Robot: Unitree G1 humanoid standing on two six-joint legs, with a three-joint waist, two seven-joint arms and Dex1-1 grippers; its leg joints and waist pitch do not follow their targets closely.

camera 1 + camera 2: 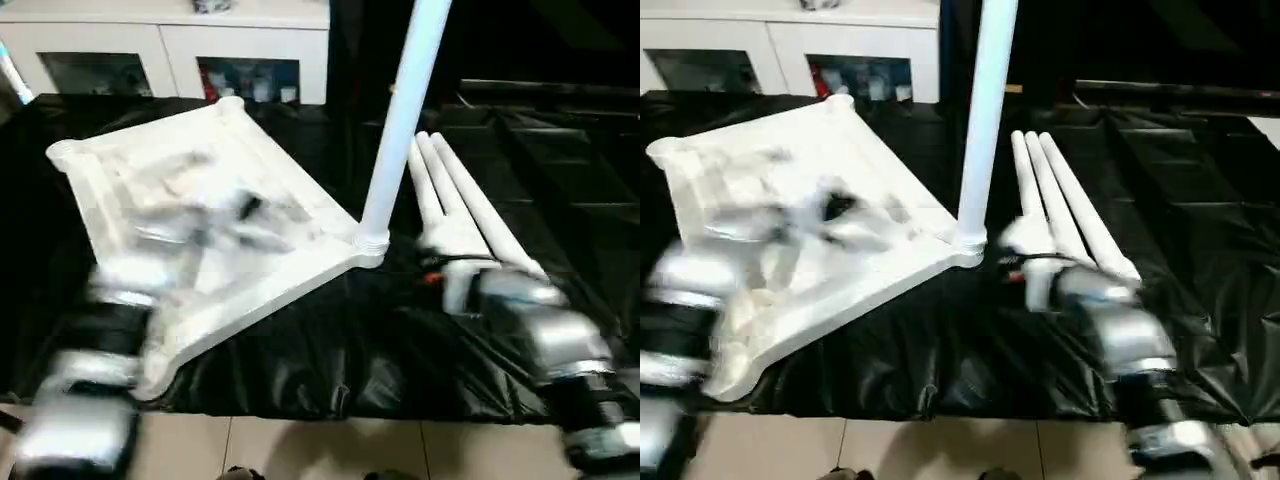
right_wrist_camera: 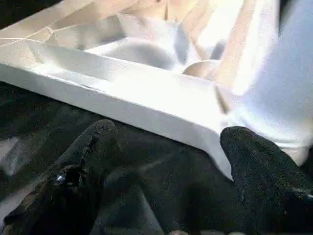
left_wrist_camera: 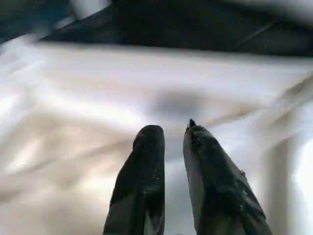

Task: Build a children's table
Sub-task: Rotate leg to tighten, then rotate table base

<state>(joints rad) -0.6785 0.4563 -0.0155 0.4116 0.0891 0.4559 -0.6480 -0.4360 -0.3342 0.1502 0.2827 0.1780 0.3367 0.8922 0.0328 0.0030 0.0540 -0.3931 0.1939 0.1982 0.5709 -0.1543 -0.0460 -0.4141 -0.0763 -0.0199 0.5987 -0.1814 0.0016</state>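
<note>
Your right gripper [image 2: 166,161] hangs with its two black fingers spread wide and empty, just off the near corner of the tabletop [image 1: 210,220], with the black sheet [image 1: 330,360] beneath it. Your left gripper [image 3: 173,147] hovers over the white ribbed underside with only a narrow gap between its fingers, and nothing is held between them.

That tabletop lies upside down on the sheet, and one leg [image 1: 400,120] already stands upright in the corner socket nearest your right arm. Just beyond that arm, three loose legs [image 1: 450,200] lie side by side, touching one another. Farther back stands a white cabinet [image 1: 170,45].

Your next step looks to be tightening the upright leg. Keep the right fingers spread, come in across that tube rather than along it, and close near its base so it turns without tilting. Let the left gripper steady the tabletop rim while you tighten the leg straight into its socket.
</note>
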